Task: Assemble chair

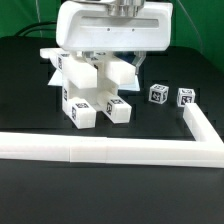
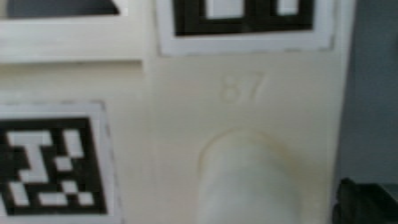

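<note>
The chair parts are white blocky slabs and bars with black-and-white tags, standing joined in a cluster at the middle left of the table. Two small tagged cubes lie apart to the exterior view's right. My gripper is straight above the cluster, and one finger shows below its white hand. In the wrist view a white tagged chair part fills the frame very close up. One black fingertip shows at the lower right. The gripper is open, not holding this part.
A long white L-shaped border rail runs along the front and turns up at the exterior view's right. The table is black. Cables hang behind the arm at the back.
</note>
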{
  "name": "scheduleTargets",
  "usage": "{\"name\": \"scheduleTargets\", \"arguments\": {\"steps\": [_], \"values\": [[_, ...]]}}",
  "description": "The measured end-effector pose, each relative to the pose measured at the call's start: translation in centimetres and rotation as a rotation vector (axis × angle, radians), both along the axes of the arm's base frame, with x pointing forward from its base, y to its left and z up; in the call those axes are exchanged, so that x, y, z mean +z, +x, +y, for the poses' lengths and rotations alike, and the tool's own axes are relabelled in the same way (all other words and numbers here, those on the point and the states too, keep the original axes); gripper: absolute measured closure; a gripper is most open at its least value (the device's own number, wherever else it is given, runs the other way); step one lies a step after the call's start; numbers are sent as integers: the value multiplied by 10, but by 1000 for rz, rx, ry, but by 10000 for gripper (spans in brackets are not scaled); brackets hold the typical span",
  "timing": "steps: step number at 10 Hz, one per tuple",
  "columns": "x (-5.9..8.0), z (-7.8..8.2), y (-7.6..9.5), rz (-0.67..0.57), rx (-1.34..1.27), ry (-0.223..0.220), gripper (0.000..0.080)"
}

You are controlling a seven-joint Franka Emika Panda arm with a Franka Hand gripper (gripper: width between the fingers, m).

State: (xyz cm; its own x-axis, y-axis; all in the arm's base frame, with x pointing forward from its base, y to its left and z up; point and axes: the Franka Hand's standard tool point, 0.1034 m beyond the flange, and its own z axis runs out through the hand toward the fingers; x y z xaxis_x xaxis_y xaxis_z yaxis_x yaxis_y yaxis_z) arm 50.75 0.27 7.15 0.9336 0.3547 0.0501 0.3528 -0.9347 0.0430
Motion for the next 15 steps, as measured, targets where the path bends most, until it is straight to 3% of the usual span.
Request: {"name": "scheduleTargets", "arguments": {"steps": [4, 8, 10, 11, 13, 15], "values": [[7, 2, 4, 5, 5, 5, 151], [53, 9, 10, 21, -27, 43, 151], [80, 29, 9, 0, -114, 35, 151], [86, 44, 7, -10, -141, 31, 151], [87, 72, 4, -30, -202, 26, 151], [87, 71, 4, -28, -184, 26, 151]]}}
